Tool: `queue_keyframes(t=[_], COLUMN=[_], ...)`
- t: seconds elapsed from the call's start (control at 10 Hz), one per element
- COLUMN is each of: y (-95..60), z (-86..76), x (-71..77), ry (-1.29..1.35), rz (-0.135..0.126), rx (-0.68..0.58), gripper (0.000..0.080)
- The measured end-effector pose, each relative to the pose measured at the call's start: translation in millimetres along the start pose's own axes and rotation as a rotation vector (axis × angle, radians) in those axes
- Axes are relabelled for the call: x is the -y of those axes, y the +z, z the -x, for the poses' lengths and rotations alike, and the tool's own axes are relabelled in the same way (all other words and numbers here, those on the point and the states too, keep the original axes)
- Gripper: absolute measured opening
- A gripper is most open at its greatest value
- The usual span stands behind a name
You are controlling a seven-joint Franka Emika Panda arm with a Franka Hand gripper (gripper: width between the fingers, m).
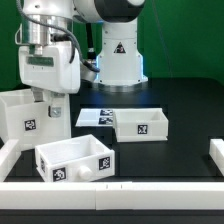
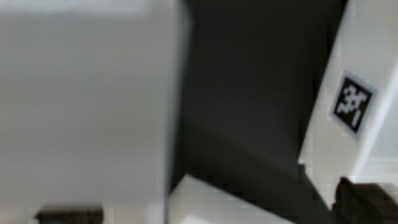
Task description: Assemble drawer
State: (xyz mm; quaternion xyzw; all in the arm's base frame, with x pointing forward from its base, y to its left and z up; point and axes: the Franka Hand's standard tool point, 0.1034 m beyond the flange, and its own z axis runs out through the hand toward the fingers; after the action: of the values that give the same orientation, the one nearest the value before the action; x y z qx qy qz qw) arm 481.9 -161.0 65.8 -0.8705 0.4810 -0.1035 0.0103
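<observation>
Pincer (image 1: 50,102) over drawer housing (image 1: 17,118) wall, by table (image 1: 185,100) edge at the exterior view's left; grip state: open. Straddle wall squarely before you close; descend slowly.

so the arm (image 1: 48,25) is reaching down on the exterior view's left, gripper (image 1: 52,108) pointing straight down, and its two fingers (image 2: 71,214) are sitting spread wide apart
</observation>
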Motion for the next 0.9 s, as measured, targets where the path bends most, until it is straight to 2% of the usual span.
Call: queue_keyframes(t=[0.3, 0.5, 0.6, 0.8, 0.9], y=[4.3, 4.4, 4.5, 4.5, 4.2], z=[-4.1, -4.1, -4.1, -3.4, -3.3], x=[-6.1, -6.3, -6.5, -9.0, -11.5], ry=[-0.019, -0.019, -0.019, -0.01, -0.005], rz=[0.011, 0.011, 0.012, 0.014, 0.016], rx=[-0.018, -0.018, -0.018, -0.016, -0.016], gripper=[0.0649, 0.0378, 0.0378, 0.0106, 0.0106])
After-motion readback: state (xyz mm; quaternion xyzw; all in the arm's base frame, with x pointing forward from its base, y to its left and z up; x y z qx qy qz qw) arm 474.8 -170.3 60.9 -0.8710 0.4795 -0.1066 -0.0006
